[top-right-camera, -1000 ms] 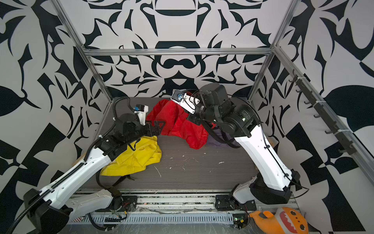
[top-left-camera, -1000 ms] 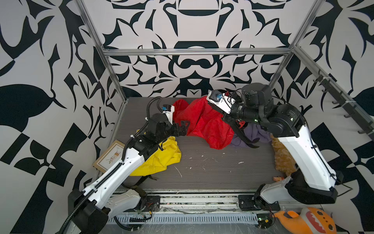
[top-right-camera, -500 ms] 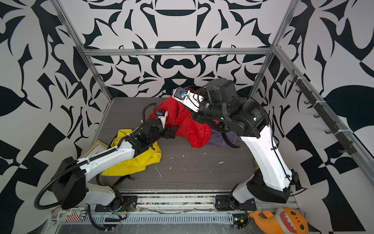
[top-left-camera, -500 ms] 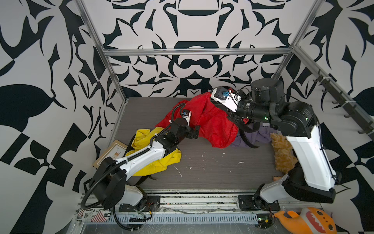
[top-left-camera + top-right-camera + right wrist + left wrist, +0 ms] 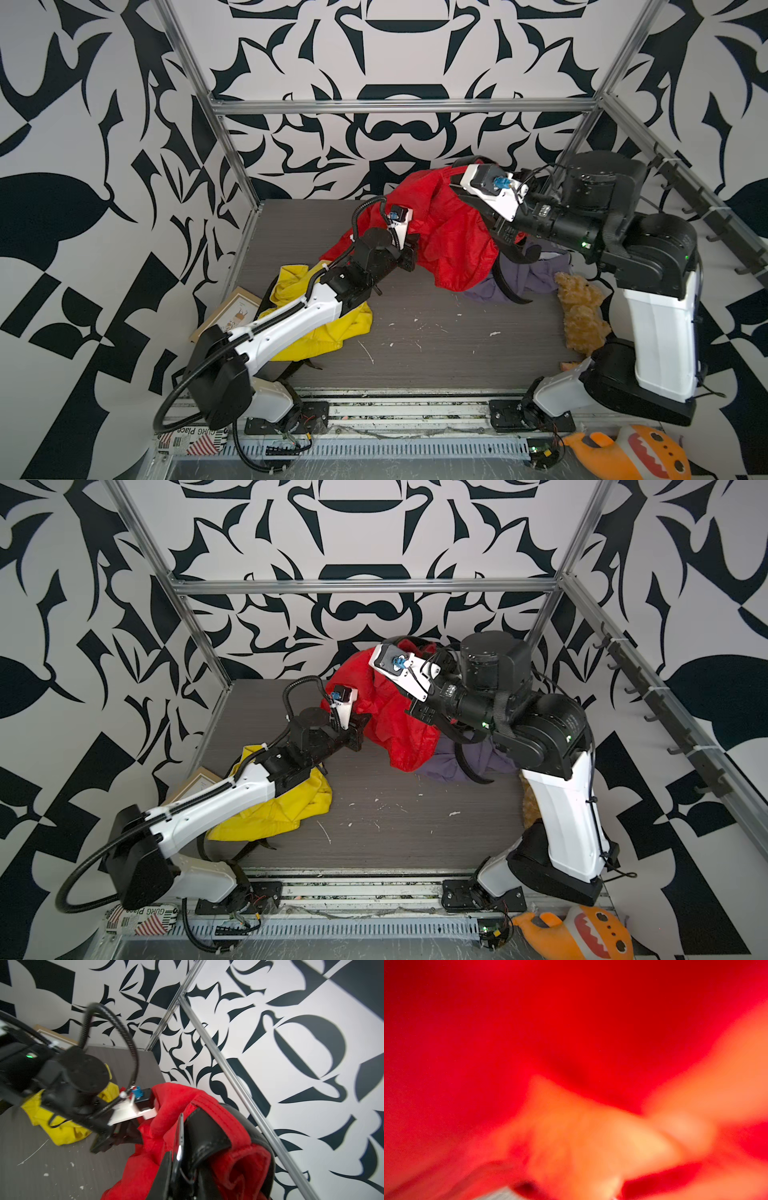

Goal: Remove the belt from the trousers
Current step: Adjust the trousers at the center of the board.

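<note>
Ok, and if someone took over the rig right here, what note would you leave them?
Left gripper: shut, nose pressed into the red trousers; whether it pinches cloth is hidden.
Right gripper: shut on the belt at the raised waistband.
Done: waist end lifted, both grippers on the garment.
Left to do: belt still sits along the waistband; likely pull it out while the left gripper anchors the trousers.

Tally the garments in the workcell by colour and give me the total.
red trousers: 1
yellow garment: 1
purple garment: 1
Total: 3
</note>
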